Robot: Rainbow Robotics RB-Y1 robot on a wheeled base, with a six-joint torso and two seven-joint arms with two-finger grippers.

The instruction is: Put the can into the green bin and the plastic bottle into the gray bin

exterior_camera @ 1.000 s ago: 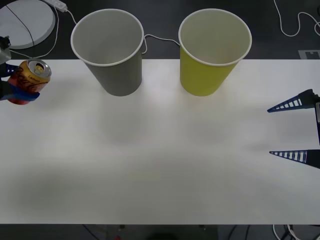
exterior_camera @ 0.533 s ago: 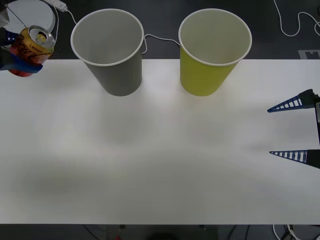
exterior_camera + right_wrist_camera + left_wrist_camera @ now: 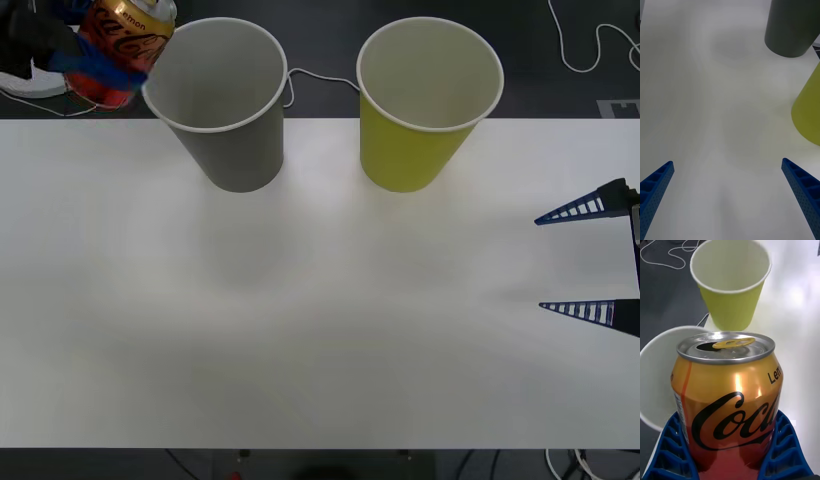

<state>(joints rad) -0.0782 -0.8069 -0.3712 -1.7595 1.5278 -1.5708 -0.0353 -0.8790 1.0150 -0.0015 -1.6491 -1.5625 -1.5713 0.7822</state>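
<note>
White table w/ tall gray cup-shaped bin beside yellow-green cup-shaped bin; right gripper at table's right edge, fingers wide apart; left gripper clamps small red-orange drink can, aloft just left of gray bin's rim.

The can bore black script lettering reading "Coc" before it curved out of sight, with "Lem" in small black print near its shoulder, and in the front view the can showed "mon" near its top; nothing else legible stood anywhere.
</note>
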